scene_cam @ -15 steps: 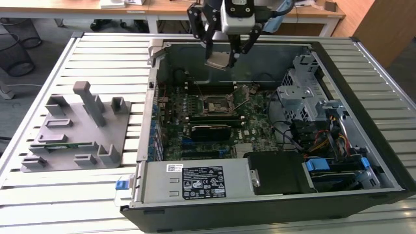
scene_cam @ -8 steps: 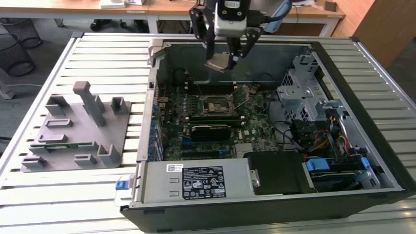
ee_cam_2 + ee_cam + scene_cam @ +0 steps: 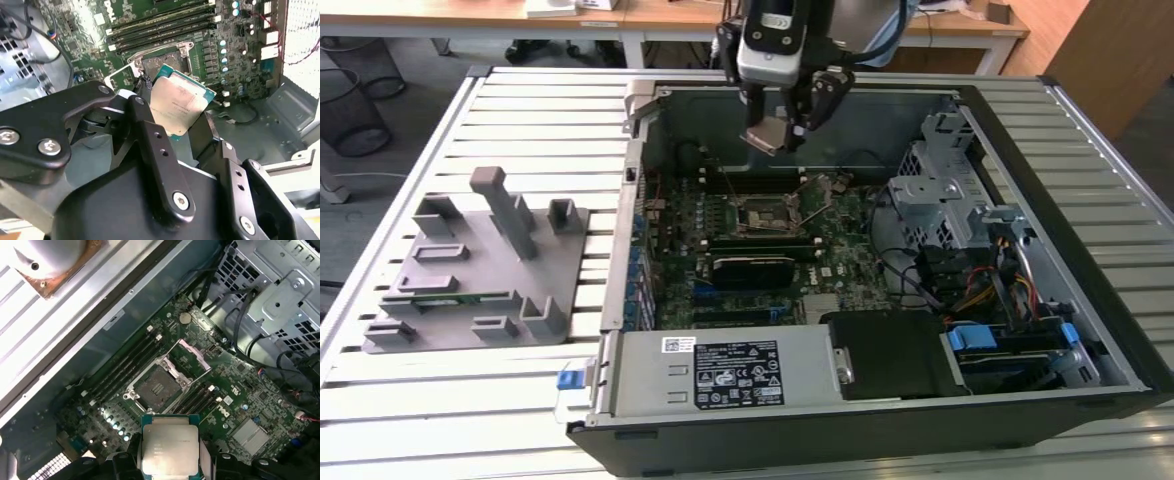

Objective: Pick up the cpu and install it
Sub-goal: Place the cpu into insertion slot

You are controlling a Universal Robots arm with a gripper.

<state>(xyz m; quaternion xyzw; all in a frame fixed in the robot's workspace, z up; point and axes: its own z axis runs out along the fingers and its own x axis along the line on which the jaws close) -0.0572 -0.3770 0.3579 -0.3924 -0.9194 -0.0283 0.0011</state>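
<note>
Second wrist view: gripper (image 3: 172, 122) clamped on the cpu (image 3: 178, 102).
Its fingers (image 3: 150, 132) pinch two opposite edges, probably to spare the underside contacts. The chip hangs tilted above the open socket (image 3: 161, 62), well apart from it, not yet seated.

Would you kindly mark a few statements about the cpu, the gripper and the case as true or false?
1. The gripper is shut on the cpu. True.
2. The cpu sits in the socket. False: it is held in the air above the board, and the socket is empty.
3. The case lies open, with its board showing. True.
4. The grey fixture lies to the exterior view's right of the case. False: it lies to the exterior view's left of the case.
</note>
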